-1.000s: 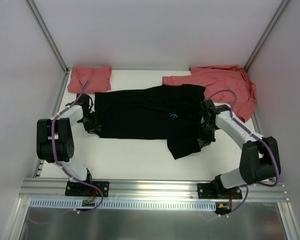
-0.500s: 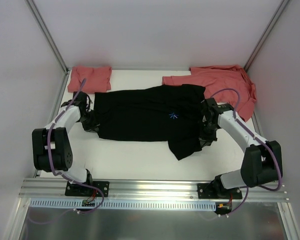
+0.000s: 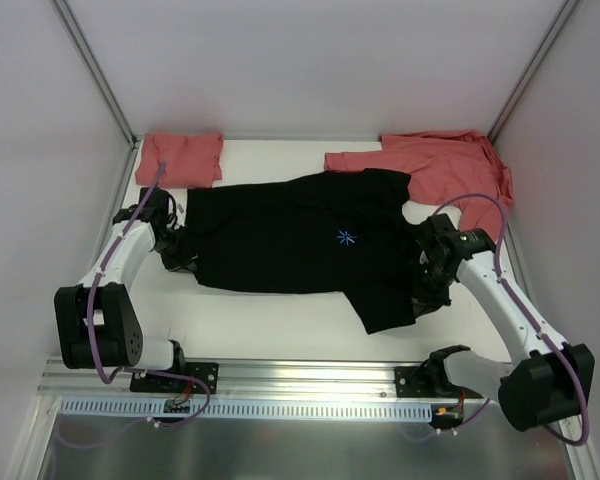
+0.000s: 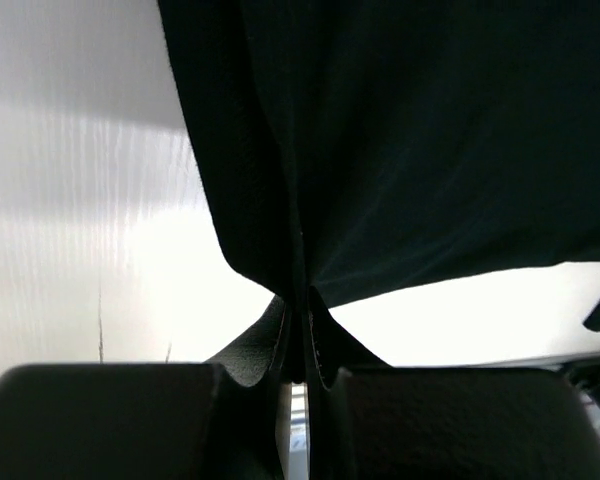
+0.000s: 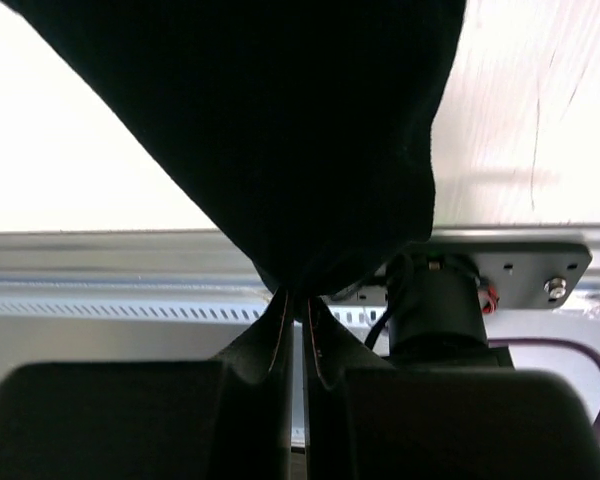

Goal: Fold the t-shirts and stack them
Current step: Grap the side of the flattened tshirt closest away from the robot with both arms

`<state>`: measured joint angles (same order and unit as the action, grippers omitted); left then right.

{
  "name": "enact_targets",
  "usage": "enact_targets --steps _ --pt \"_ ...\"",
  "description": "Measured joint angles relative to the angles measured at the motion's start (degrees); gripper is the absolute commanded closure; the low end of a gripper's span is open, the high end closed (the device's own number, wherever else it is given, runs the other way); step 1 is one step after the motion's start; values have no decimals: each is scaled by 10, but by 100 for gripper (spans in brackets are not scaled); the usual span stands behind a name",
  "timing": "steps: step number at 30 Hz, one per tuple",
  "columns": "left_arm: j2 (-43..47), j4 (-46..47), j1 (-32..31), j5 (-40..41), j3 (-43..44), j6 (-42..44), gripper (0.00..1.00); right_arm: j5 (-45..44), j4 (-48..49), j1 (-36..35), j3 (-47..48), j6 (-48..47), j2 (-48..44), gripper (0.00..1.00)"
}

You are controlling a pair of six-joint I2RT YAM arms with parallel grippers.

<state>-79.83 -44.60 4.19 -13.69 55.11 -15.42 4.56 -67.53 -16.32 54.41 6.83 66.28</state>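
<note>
Your left gripper (image 3: pixel 177 251) is clamped on the black shirt (image 3: pixel 290 240). In the left wrist view, the gripper's (image 4: pixel 302 300) jaws meet on a pinched fold of the shirt's (image 4: pixel 400 130) edge, and the cloth fans up and away from them. Your right gripper (image 3: pixel 426 290) is closed the same way. In its wrist view, the gripper's (image 5: pixel 298 295) fingers pinch a gathered point of the black shirt (image 5: pixel 280 120), which hangs as a dark sheet over the table's near rail.

That makes two grippers, both gripping one shirt: the left at its 9 o'clock edge, the right at about 4 o'clock.

You have three shirts on the table (image 3: pixel 270 315) – one black, two salmon-red. The black one lies spread across the middle, its blue starburst (image 3: pixel 346 237) facing up. The folded red shirt (image 3: pixel 180 158) sits at 11 o'clock, near the left gripper but apart from it. The loose red shirt (image 3: pixel 450 165) sprawls at 1 o'clock, and the black shirt's far corner touches or overlaps it.

Compared with a second ago, your right arm has pulled back toward 5 o'clock, its elbow now down by the rail. The black flap at that end has gone with it – longer and nearer the table's near edge. Your left elbow has also dropped toward 7 o'clock, and its gripper has edged slightly outward. Both red shirts lie as they did.
</note>
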Motion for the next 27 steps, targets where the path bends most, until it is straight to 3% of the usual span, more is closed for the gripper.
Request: enact_targets --steps 7,12,27 --pt "33 -29 0 -19 -7 -3 100 13 -56 0 -18 11 -75 100" --pt "63 -44 0 -30 -23 -16 100 17 -71 0 -5 13 -73 99" --pt "43 -57 0 -40 104 -61 100 32 -40 0 292 -16 199 99"
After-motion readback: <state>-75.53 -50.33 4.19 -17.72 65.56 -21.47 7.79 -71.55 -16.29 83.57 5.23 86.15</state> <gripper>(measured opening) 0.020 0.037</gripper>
